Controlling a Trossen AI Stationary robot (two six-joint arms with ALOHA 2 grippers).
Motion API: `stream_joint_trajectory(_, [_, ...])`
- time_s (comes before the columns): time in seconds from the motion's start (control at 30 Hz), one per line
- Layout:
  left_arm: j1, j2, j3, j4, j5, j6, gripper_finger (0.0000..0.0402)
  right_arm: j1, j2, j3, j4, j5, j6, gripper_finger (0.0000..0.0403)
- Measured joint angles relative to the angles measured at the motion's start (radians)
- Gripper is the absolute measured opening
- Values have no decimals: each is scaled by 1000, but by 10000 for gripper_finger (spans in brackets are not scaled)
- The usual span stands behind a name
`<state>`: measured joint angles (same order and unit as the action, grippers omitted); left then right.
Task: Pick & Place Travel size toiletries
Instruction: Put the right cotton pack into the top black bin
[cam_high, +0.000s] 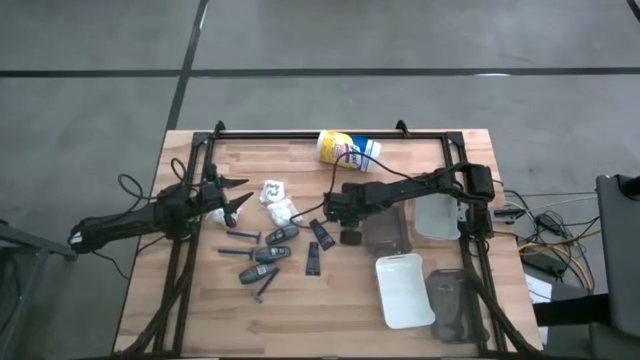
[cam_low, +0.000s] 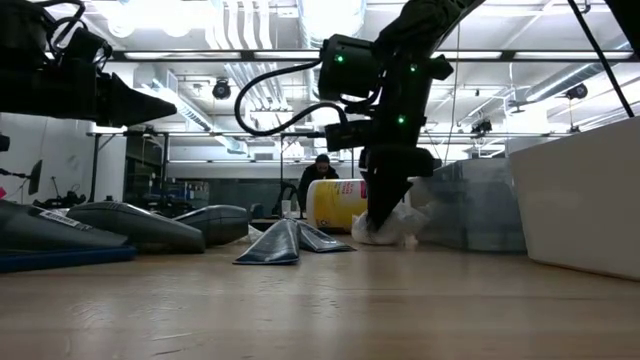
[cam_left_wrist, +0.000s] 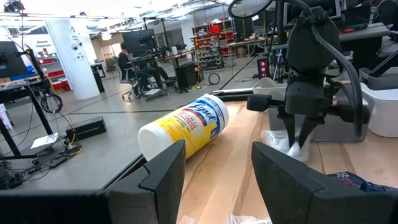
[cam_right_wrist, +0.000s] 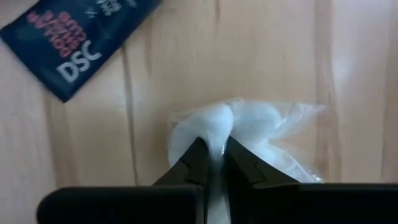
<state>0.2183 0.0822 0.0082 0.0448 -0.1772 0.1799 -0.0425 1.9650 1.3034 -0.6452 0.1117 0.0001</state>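
High view, left side: left gripper is waiting over the table's left part, fingers parted around nothing.
Loose items: dark tubes and a blue sachet are lying near the middle.
Centre: right gripper is pinching a white crinkly packet on the wood, fingers closed on a fold.
Risk: film is looking thin, so the fold may be slipping free on lifting.
Right side: clear trays are waiting.
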Motion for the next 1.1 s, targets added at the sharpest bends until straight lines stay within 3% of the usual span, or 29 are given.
stream_joint_trajectory(0.23, [0, 0, 0, 0, 0, 0, 190, 1, -50, 16, -6, -26, -38, 22])
stream_joint_trajectory(0.87, [0, 0, 0, 0, 0, 0, 190, 3, -392, -9, -52, -46, -35, 19])
stream_joint_trajectory(1.1, [0, 0, 0, 0, 0, 0, 190, 6, -512, -98, -57, -43, 4, 22])
